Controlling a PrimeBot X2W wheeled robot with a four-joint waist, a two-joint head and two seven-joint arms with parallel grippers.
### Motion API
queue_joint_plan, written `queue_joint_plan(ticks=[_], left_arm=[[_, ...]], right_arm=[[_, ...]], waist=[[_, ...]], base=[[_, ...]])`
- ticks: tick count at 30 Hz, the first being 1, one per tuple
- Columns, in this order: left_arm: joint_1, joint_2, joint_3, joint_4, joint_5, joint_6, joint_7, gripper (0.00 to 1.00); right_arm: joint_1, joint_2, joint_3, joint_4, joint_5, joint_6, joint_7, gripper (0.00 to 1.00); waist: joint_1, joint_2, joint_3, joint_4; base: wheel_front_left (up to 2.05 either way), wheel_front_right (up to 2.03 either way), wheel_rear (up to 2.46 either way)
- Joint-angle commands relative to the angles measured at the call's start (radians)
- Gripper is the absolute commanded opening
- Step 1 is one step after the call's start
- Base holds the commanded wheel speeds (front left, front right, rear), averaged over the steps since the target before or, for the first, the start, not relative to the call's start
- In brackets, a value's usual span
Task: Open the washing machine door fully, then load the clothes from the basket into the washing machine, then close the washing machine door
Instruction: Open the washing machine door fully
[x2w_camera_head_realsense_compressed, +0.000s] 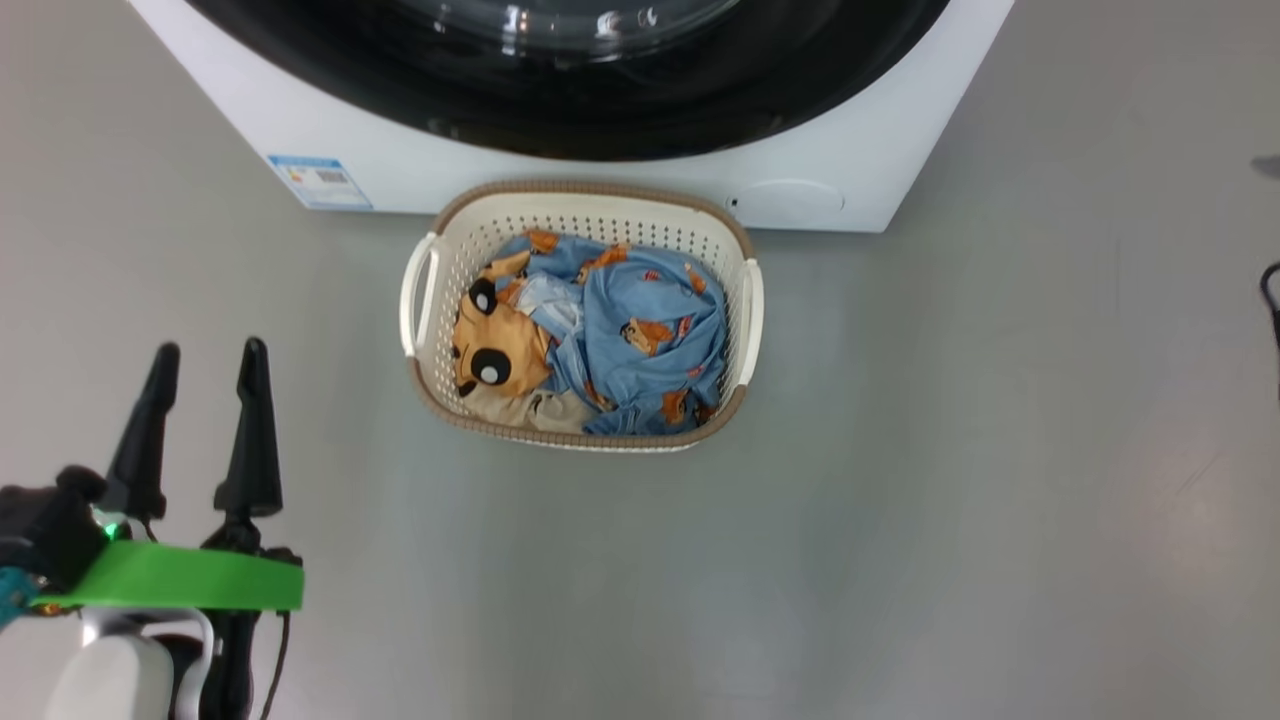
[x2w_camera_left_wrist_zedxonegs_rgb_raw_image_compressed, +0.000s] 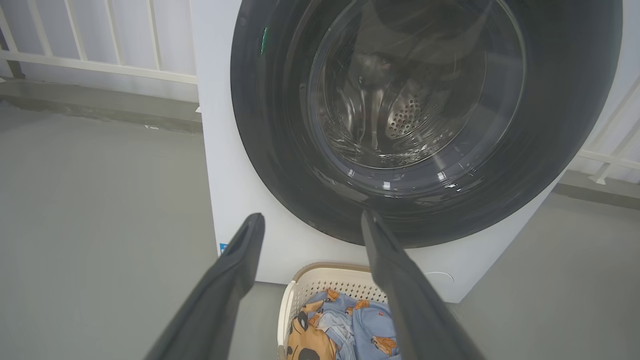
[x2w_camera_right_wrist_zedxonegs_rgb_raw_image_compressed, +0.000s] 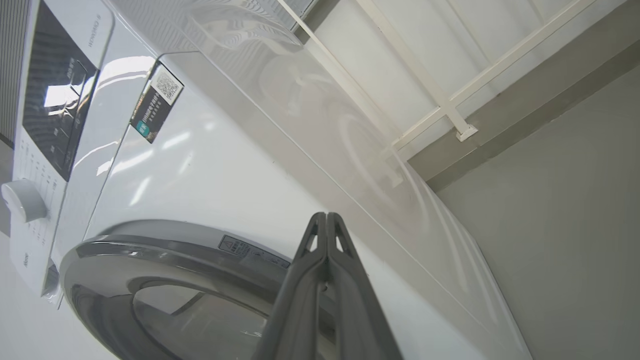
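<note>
Here the washing machine (x2w_camera_head_realsense_compressed: 250, 110) stands at the top of the head view, and the washing machine door (x2w_camera_head_realsense_compressed: 600, 120) sits closed against its white front, a glossy black ring around the clear porthole. The basket (x2w_camera_head_realsense_compressed: 590, 187) rests on the grey floor (x2w_camera_head_realsense_compressed: 900, 500) just in front of the machine, below the door and between the blue label sticker (x2w_camera_head_realsense_compressed: 320, 182) and the round white flap (x2w_camera_head_realsense_compressed: 790, 200). The clothes (x2w_camera_head_realsense_compressed: 640, 330) lie heaped inside the basket, blue fabric with small bear prints and the big orange face turned up on the left side.

The left end effector (x2w_camera_head_realsense_compressed: 208, 352) hovers over bare floor to the left of the basket, well apart from it, with a green band (x2w_camera_head_realsense_compressed: 170, 588) across its wrist. Its two dark fingers stand wide and hold nothing. In the left wrist view this end effector (x2w_camera_left_wrist_zedxonegs_rgb_raw_image_compressed: 312, 217) points at the lower part of the door (x2w_camera_left_wrist_zedxonegs_rgb_raw_image_compressed: 260, 125), and the steel drum shows through the glass; the basket (x2w_camera_left_wrist_zedxonegs_rgb_raw_image_compressed: 320, 275) and clothes (x2w_camera_left_wrist_zedxonegs_rgb_raw_image_compressed: 360, 320) lie beneath it.

In the right wrist view the right end effector (x2w_camera_right_wrist_zedxonegs_rgb_raw_image_compressed: 326, 216) has its fingers pressed flat together with nothing between them. It sits close to the grey rim of the door (x2w_camera_right_wrist_zedxonegs_rgb_raw_image_compressed: 100, 250), on the machine's front (x2w_camera_right_wrist_zedxonegs_rgb_raw_image_compressed: 210, 170) below the control panel (x2w_camera_right_wrist_zedxonegs_rgb_raw_image_compressed: 50, 110) and knob (x2w_camera_right_wrist_zedxonegs_rgb_raw_image_compressed: 20, 200); whether it touches the rim I cannot tell.
</note>
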Motion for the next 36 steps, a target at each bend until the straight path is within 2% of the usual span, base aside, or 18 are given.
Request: queue_joint_plan(ticks=[1,17,36], left_arm=[[-0.035,0.035,0.036,-0.036,-0.008,-0.002,-0.006,1.0],[-0.077,0.034,0.032,-0.053,-0.024,-0.002,-0.006,1.0],[-0.102,0.02,0.03,-0.045,-0.042,-0.002,-0.006,1.0]], right_arm=[[-0.038,-0.002,0.016,-0.014,0.026,0.002,0.023,0.0],[-0.282,-0.007,0.072,0.124,0.16,0.002,0.283,0.0],[-0.449,0.002,0.098,0.24,0.137,0.002,0.397,0.0]], waist=[[0.0,0.0,0.031,0.016],[0.0,0.0,0.119,0.068],[0.0,0.0,0.178,0.117]], base=[[0.0,0.0,0.0],[0.0,0.0,0.0],[0.0,0.0,0.0]])
